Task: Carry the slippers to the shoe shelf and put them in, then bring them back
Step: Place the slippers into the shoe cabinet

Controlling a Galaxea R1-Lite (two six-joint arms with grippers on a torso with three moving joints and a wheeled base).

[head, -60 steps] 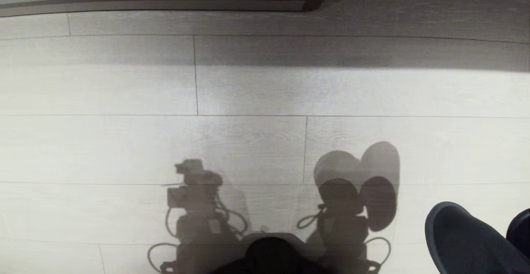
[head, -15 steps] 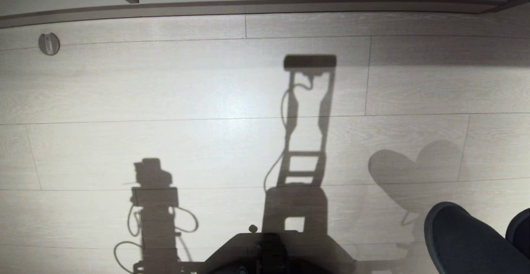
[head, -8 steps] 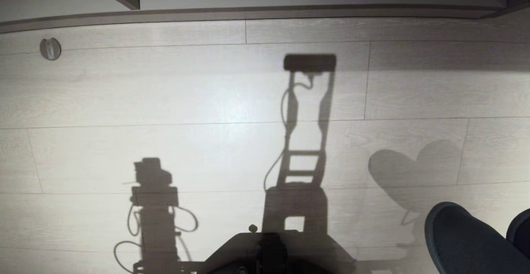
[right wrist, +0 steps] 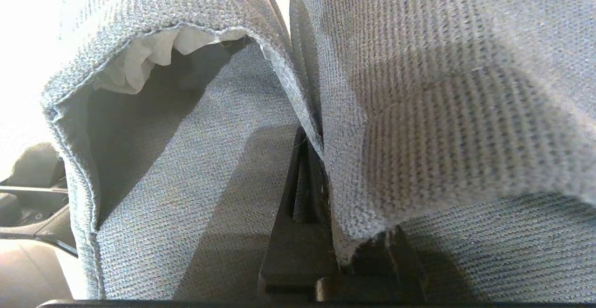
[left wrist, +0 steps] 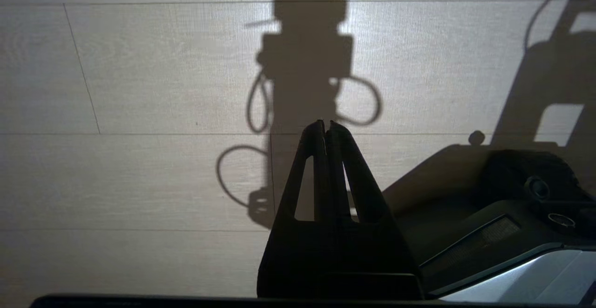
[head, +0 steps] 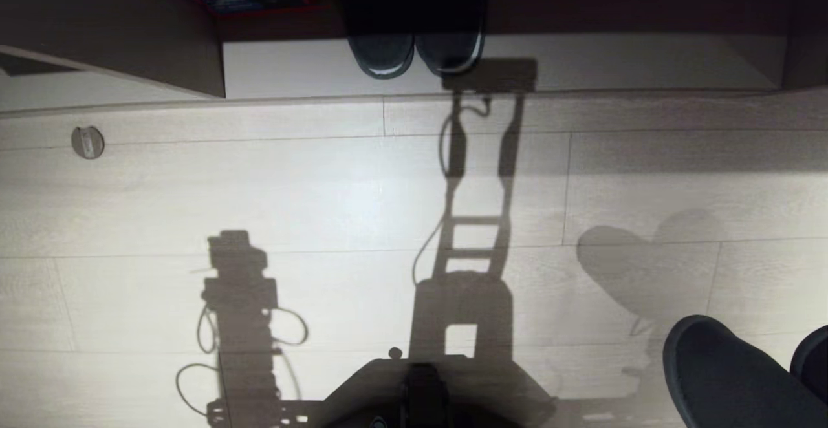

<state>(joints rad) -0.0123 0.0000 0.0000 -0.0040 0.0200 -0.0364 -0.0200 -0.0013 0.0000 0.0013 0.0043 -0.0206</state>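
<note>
Shoe shelf (head: 582, 66) nearer; right end effector (right wrist: 307, 159) grips slippers (right wrist: 419, 89).

Slippers (right wrist: 419, 112) are seen in grey knit fabric w/ blue-grey insoles; white stuffing is visible inside one. Floor (head: 323, 189) is laid in pale grey wood-grain planks. Shoe shelf (head: 614, 66) is shown w/ light base board, grey-brown divider. A second, dark pair (head: 414, 53) is rimmed w/ pale glossy edges. Left gripper (left wrist: 326, 129) is black.
</note>
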